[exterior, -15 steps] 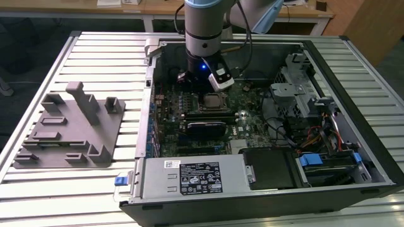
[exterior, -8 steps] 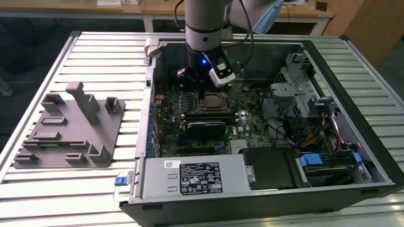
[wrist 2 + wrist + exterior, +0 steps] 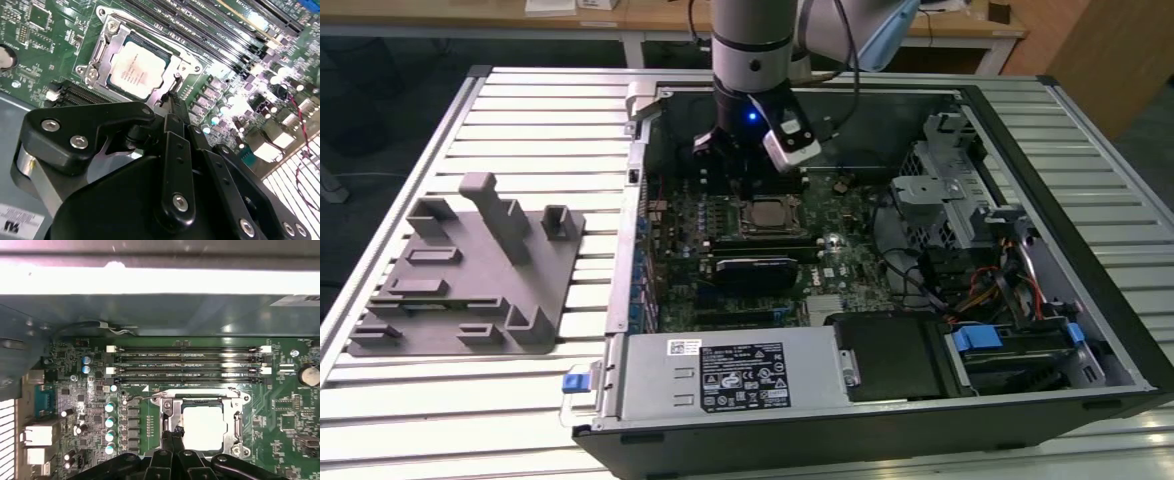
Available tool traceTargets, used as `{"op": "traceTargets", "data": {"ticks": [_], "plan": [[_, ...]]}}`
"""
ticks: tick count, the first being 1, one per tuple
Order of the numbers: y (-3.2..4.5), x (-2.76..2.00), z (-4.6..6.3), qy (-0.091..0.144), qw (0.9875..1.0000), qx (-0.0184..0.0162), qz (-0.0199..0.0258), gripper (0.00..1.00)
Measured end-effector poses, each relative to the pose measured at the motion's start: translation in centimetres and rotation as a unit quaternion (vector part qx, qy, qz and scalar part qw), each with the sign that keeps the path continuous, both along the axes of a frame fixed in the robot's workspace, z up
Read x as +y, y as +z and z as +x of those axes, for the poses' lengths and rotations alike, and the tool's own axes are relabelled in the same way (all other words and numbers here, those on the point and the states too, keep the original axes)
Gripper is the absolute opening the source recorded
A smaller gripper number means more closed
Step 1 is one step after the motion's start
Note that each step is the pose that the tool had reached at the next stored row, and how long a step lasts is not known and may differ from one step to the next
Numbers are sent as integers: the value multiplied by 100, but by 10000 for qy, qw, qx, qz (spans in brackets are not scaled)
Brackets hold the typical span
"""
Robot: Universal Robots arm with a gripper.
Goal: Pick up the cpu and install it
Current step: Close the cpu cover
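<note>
Pincer (image 3: 172, 431) of mine was pinched narrow, gripping nothing | tips were just beside cpu (image 3: 202, 427) | cpu lay flat in metal socket (image 3: 235, 415) on green motherboard (image 3: 280, 390)

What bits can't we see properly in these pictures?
- Second wrist view: the black gripper hides one corner of the metal socket frame around the silvery square cpu.
- First wrist view: the gripper covers the frame's nearest edge.
- Exterior view: whether the jaws touch the cpu, too small to tell.
</note>
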State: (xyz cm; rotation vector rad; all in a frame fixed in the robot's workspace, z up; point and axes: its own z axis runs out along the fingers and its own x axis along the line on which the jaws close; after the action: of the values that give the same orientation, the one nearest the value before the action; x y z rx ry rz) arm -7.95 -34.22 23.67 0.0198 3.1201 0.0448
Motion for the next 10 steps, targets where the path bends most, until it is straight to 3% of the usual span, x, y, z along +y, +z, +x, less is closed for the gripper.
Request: {"op": "traceTargets", "data": {"ticks": [5, 10], "plan": [[90, 0, 0, 0, 10000, 0, 0, 11], [90, 0, 3, 1, 10000, 0, 1, 11]]}}
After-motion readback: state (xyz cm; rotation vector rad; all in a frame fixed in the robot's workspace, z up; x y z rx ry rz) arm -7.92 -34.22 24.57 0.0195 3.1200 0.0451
